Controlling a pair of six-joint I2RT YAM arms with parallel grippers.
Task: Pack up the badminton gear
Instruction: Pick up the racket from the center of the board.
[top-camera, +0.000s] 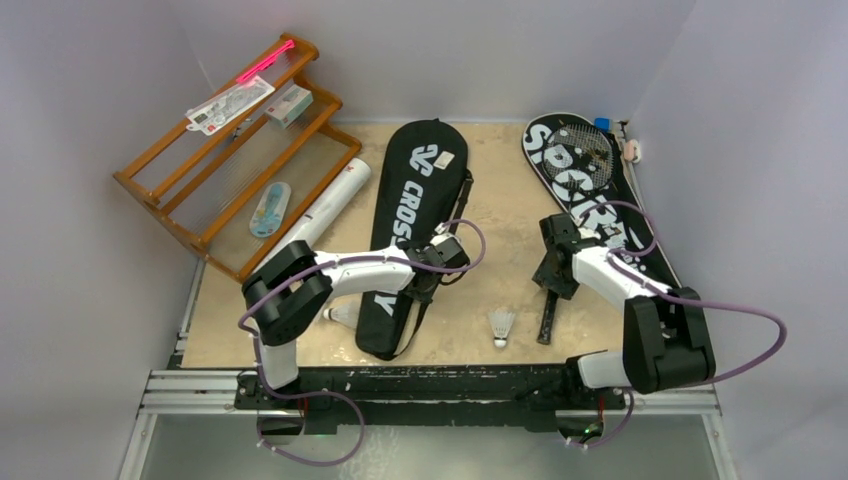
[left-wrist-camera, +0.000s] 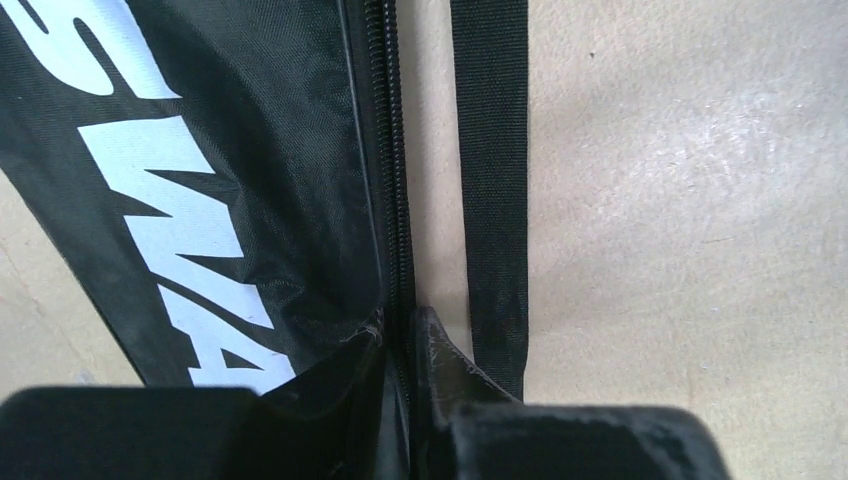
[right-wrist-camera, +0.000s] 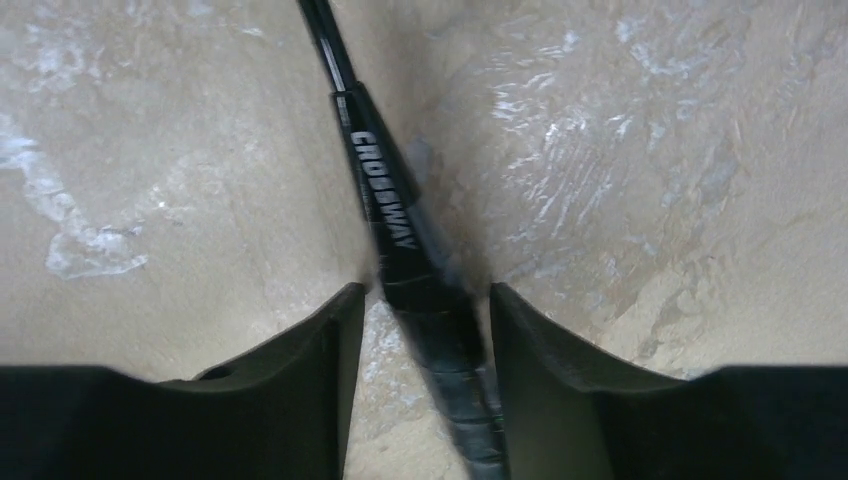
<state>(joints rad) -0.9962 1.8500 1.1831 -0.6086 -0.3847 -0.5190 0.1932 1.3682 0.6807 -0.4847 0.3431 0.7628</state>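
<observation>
**Left claw** (left-wrist-camera: 400, 322): narrow; fingers (left-wrist-camera: 445, 365) pinched on the zip (left-wrist-camera: 392, 150) edge of the left bag (left-wrist-camera: 250, 200); the hold sits on the seam itself, judged a purchase for lifting the flap or working the zip; strap (left-wrist-camera: 490, 150) lies flat just beside, outside the pinch.

**Right claw** (right-wrist-camera: 425, 295): wide; fingers (right-wrist-camera: 310, 370) astride the handle (right-wrist-camera: 440, 350) of the racket (right-wrist-camera: 375, 180), one on each side and not closed on it; one finger sits almost against the wrap, the other has a clear gap; judged a line-up for a grasp on the thickest part; this view is slightly blurred.

**Racket, overhead view:** head rests on top of the right bag (top-camera: 540, 135), not inside it; handle runs off the bag onto the bare table (top-camera: 500, 220) toward the near edge, which leaves room for a finger on either side.

**Shuttlecock** (top-camera: 501, 325): lies on the table between the two arms, near the handle's end but apart from it.

**Second shuttlecock** (top-camera: 340, 315): lies beside the left bag's narrow end, partly hidden by the left arm.

**Tube** (top-camera: 330, 205): lies on the table between the rack (top-camera: 175, 224) and the left bag; whether it touches the rack cannot be told.

**Progress, judged:** early; no racket is seen to be bagged, and both shuttlecocks lie loose outside the tube.
</observation>
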